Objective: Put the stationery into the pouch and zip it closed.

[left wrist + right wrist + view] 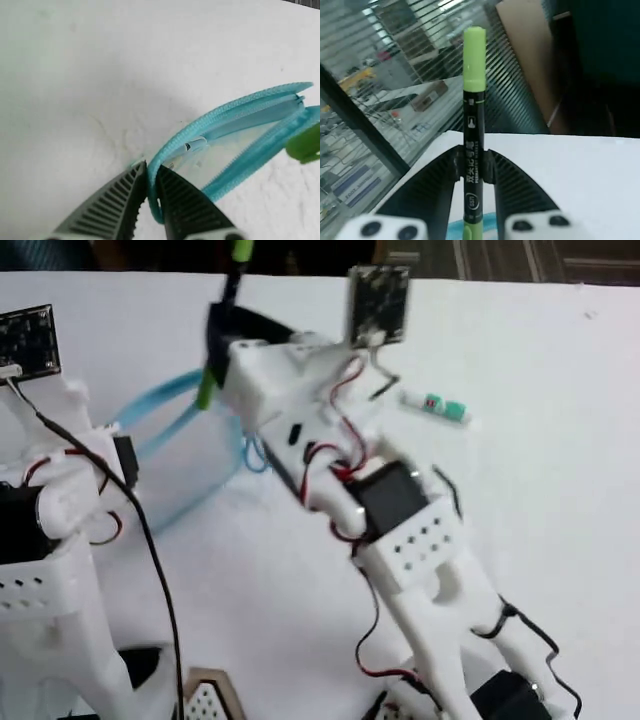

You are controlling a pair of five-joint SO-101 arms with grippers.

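1. Clamped tight in the right gripper [473,159]: a marker [474,90] with a black barrel and green cap, pinched at mid-barrel between both jaws.
2. Cut off at the wrist view's edge: the marker's lower end. Cut off too, in the high view, the tip of its upper cap.
3. Pinched shut in the left gripper [147,175]: the blue zip edge of the pouch [240,145], at the curved end of its mouth.
4. Partly hidden under the right arm [400,510] in the high view: the pouch's far side. Hard to make out there: the left gripper's fingertips.
5. Lying flat on the white table [550,490], clear-sided, mouth gaping open: the pouch. Inside, a small white piece [196,145], too unclear to identify.
6. Held nearly upright, lower green tip just over the open mouth; touching or not, cannot tell.
7. Stretched forward across the table's middle, wrist raised above the pouch: the right arm. Low at the high view's left, gripper at the pouch's near end: the left arm [50,570].
8. Well apart, beyond the right arm: a small white-and-teal item [437,406] lying on the table.
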